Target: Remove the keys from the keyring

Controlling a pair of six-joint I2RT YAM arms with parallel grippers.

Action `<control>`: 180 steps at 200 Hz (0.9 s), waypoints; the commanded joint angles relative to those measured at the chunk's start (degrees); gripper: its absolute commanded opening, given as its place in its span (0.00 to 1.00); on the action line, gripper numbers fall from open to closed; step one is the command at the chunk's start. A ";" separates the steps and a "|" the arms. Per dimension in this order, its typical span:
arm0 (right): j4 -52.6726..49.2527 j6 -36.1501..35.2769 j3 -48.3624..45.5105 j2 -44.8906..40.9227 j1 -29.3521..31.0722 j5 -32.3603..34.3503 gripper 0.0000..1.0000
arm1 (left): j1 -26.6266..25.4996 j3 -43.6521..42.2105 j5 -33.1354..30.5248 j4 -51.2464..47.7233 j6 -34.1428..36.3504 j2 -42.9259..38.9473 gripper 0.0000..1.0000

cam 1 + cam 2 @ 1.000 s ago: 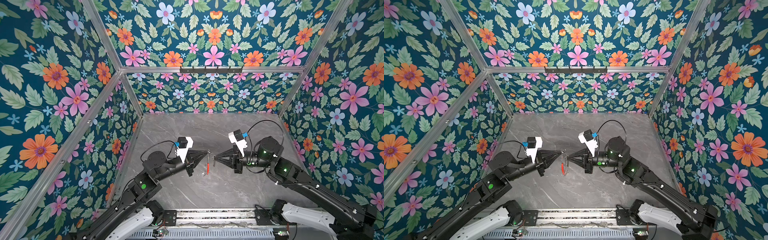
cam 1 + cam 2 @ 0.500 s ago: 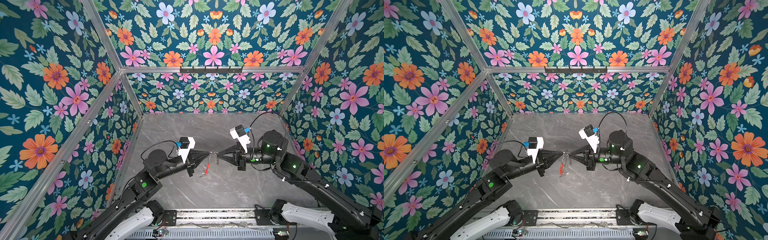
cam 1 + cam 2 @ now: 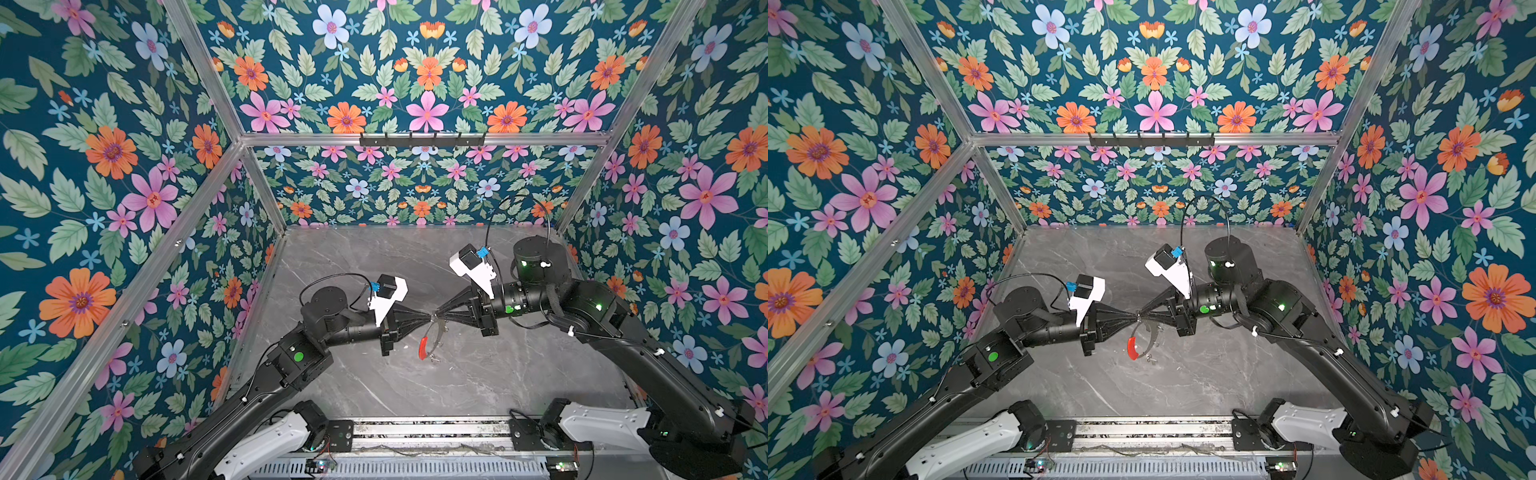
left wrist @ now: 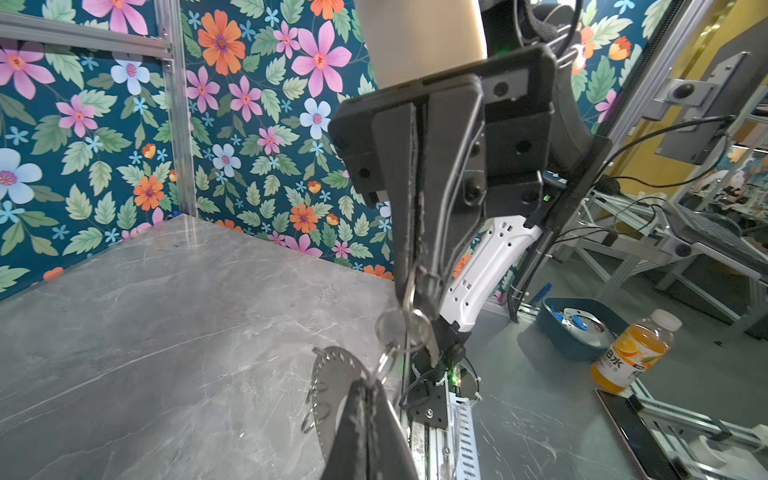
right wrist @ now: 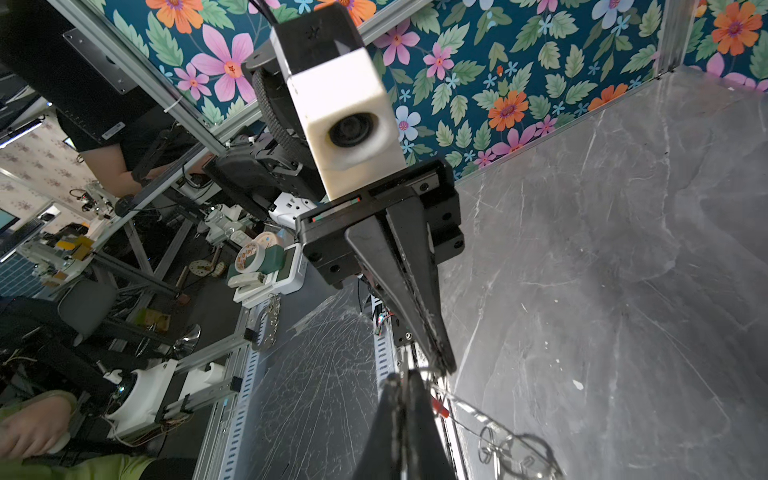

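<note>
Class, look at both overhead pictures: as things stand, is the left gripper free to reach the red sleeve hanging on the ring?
Probably not. The left gripper is shut on the top of the ring, tip to tip with the right gripper. The red sleeve hangs unobstructed below, but reaching it means letting go first.

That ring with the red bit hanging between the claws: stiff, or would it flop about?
The keyring probably keeps its hoop shape, being partly a flat metal band. Pinched only at its top, it likely swings. The small keys dangling below probably slide and jingle.

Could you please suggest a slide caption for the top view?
Both closed grippers, left and right, meet tip to tip, suspending the keyring above the grey table.
</note>
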 commanded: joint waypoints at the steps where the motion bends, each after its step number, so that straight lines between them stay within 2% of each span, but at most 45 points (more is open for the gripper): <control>1: 0.15 -5.34 3.25 0.97 -0.05 -5.82 0.00 | -0.16 -0.16 2.57 -7.16 1.09 0.72 0.00; 26: -5.10 -10.55 6.62 2.81 -0.15 -6.59 0.00 | -0.21 -0.07 4.96 -6.29 0.64 0.79 0.00; 87: -11.89 -17.26 14.02 8.18 -0.49 -9.83 0.00 | -0.36 -0.23 9.97 -2.10 -2.73 1.17 0.00; 129: -16.32 -21.05 18.37 11.79 -0.48 -12.08 0.00 | -0.74 -0.63 10.16 -0.15 -3.75 1.61 0.00; 171: -15.51 -20.63 19.44 13.44 -1.04 -11.84 0.00 | -0.74 -1.37 7.94 3.80 -6.48 0.98 0.00; 180: -14.49 -19.66 19.15 13.44 -1.52 -11.88 0.07 | -0.75 -1.72 7.28 4.68 -7.24 0.66 0.00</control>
